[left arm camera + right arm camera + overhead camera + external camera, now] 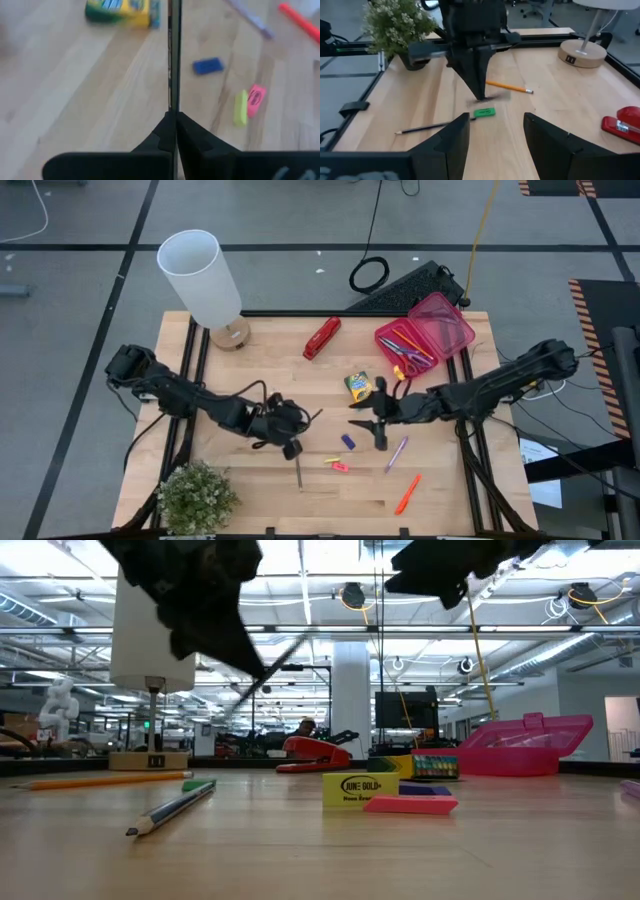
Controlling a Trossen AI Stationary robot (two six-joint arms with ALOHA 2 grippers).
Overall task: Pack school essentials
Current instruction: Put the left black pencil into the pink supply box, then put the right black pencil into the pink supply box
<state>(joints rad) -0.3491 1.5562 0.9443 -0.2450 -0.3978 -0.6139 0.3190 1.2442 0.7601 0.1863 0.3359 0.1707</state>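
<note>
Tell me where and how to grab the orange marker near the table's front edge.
Grip the orange marker at mid-barrel, coming straight down from above with the jaws set across its narrow width. It lies flat and slanted, apart from the purple pen, so both long sides look free.

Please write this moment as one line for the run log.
left gripper: shut on pencil | right gripper: open, near crayon box | erasers: on table

Pink box [430, 330], red stapler [321, 338], green-yellow crayon box [358, 386], orange marker [407, 493], blue eraser [208, 65].
</note>
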